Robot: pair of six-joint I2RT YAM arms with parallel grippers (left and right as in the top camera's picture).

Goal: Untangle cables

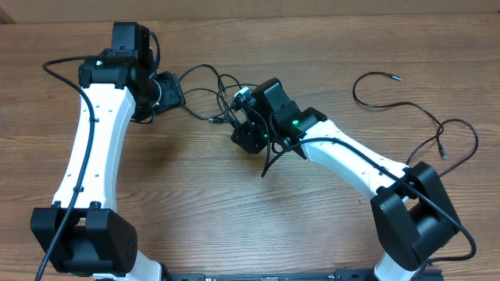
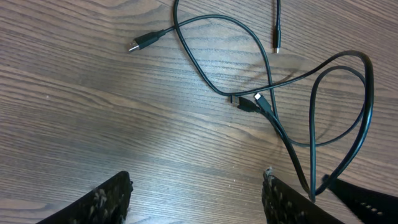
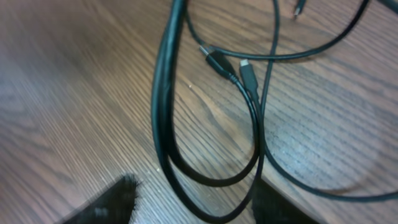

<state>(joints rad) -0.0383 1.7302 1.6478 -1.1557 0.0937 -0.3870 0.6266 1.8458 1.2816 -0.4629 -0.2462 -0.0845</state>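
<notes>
Thin black cables (image 1: 223,97) lie tangled on the wooden table between my two grippers. My left gripper (image 1: 168,92) is open at the tangle's left end. In the left wrist view its fingers (image 2: 198,186) stand wide apart with bare wood between them; the cable loops (image 2: 270,93) and two small plugs (image 2: 245,102) lie ahead, and one strand runs past the right finger. My right gripper (image 1: 250,134) is open at the tangle's right end. In the right wrist view a cable loop (image 3: 163,106) lies between its fingers (image 3: 196,199), with two plug ends (image 3: 224,65) beyond.
Another thin black cable (image 1: 391,107) lies loosely spread at the far right of the table, apart from the tangle. A loose plug end (image 2: 142,42) points left ahead of the left gripper. The white arms reach in from the front edge.
</notes>
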